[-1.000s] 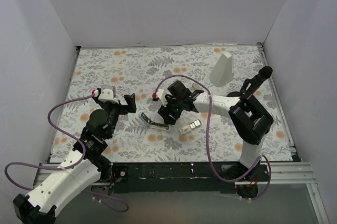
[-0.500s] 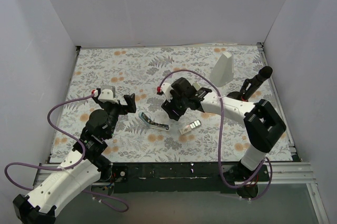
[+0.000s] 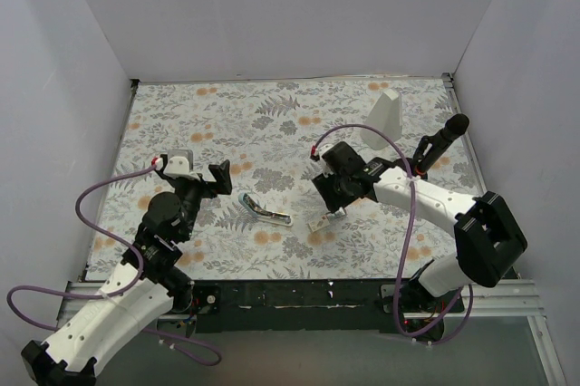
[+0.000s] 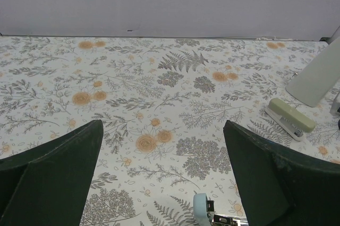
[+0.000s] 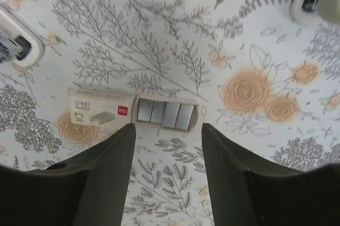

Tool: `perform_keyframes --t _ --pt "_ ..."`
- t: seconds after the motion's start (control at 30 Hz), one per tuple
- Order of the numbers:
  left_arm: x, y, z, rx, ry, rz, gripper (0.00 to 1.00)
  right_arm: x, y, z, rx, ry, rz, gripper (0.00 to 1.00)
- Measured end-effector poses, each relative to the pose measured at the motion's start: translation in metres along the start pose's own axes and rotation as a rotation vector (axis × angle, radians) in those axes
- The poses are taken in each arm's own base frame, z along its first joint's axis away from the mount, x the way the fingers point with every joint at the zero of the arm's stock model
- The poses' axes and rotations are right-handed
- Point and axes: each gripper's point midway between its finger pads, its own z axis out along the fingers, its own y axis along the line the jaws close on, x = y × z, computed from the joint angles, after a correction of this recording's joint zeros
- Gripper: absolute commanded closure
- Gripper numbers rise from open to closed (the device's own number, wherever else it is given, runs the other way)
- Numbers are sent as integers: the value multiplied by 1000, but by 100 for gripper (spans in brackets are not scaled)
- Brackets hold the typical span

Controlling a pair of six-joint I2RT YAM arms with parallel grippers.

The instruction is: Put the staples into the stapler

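Squarely under the spread right tool (image 5: 167, 127) lie the staples (image 5: 163, 114), long axis running finger to finger. Likewise spread, the left tool (image 4: 162, 125) sits farther off.

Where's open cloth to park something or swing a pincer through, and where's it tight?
Open: the far-left cloth between the left pincer and the back wall, and the back strip left of the white wedge. Crowded: the middle, where the blue stapler, staple box and right pincer sit close together, with the beige stapler just beyond.
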Motion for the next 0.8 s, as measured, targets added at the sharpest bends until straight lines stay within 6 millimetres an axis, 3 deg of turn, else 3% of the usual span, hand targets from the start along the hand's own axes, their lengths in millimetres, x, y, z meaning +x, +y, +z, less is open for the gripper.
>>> perform_keyframes --t 0.13,0.2,0.37,0.57,0.8 --pt "-4 1 -2 -1 -15 -8 2 29 -2 6 19 74 44 50" --pt "-7 2 -3 -2 -24 -13 2 34 -3 7 27 86 62 53" --pt "-12 3 -6 -2 -41 -23 2 32 -3 13 35 84 91 61" --pt "-13 3 -7 -2 -46 -26 2 37 -1 28 39 114 109 61" --pt "-14 3 -7 -3 -47 -26 2 39 -1 32 38 123 114 64"
